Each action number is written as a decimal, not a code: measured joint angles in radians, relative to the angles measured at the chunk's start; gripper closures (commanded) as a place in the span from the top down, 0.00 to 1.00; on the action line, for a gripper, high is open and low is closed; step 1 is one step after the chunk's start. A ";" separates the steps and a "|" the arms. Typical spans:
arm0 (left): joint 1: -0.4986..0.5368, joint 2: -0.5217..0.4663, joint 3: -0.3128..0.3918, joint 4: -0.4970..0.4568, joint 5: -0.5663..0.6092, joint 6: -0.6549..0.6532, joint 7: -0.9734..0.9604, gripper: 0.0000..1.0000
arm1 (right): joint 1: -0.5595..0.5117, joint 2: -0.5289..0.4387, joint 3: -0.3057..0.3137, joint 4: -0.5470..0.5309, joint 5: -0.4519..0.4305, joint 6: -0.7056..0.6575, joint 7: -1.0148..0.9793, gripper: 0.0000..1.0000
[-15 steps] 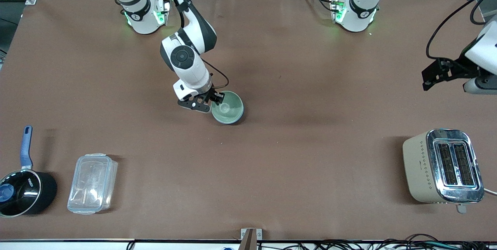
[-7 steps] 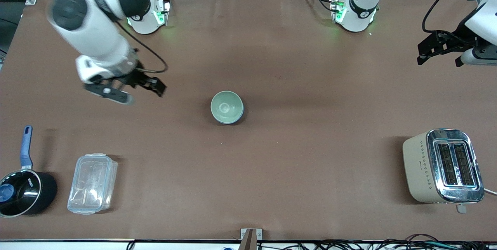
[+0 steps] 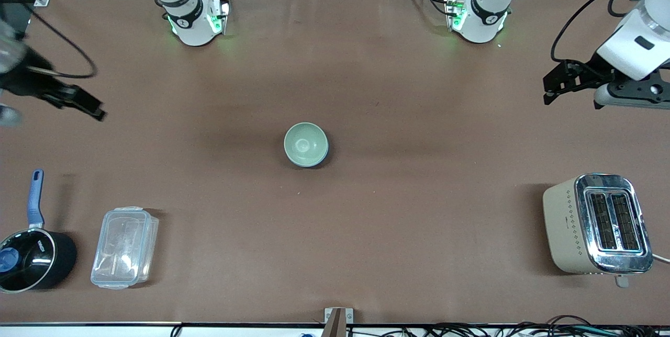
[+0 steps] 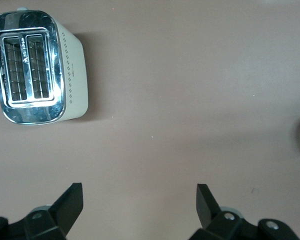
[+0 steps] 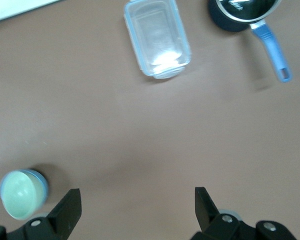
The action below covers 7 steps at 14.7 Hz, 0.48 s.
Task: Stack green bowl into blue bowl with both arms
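The green bowl [image 3: 305, 143] sits nested inside the blue bowl [image 3: 324, 156] at the middle of the table. Only a thin blue edge shows around it. In the right wrist view the green bowl [image 5: 19, 194] shows in the blue bowl [image 5: 40, 177], well apart from my right gripper [image 5: 137, 202]. My right gripper [image 3: 78, 101] is open and empty, up over the right arm's end of the table. My left gripper [image 3: 570, 93] is open and empty, up over the left arm's end; the left wrist view shows it [image 4: 139, 200] over bare table.
A cream and chrome toaster [image 3: 596, 224] stands near the front camera at the left arm's end and shows in the left wrist view [image 4: 37, 75]. A clear plastic container [image 3: 124, 247] and a black saucepan with a blue handle [image 3: 31, 258] stand at the right arm's end.
My right gripper let go of the green bowl's rim and swung away to the right arm's end of the table. The left gripper shifted slightly. The bowls stayed in place.
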 measured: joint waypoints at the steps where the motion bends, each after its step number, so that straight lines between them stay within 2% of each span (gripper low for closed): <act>1: 0.000 -0.001 -0.002 0.000 0.000 0.000 -0.003 1.00 | -0.040 -0.001 0.000 0.040 0.000 -0.046 -0.070 1.00; 4: 0.000 -0.008 -0.007 0.001 0.000 0.000 -0.004 1.00 | -0.105 -0.001 0.008 0.123 0.003 -0.125 -0.177 1.00; 7: 0.002 -0.014 -0.007 0.001 0.000 0.000 -0.004 1.00 | -0.117 0.012 0.048 0.133 0.003 -0.136 -0.182 1.00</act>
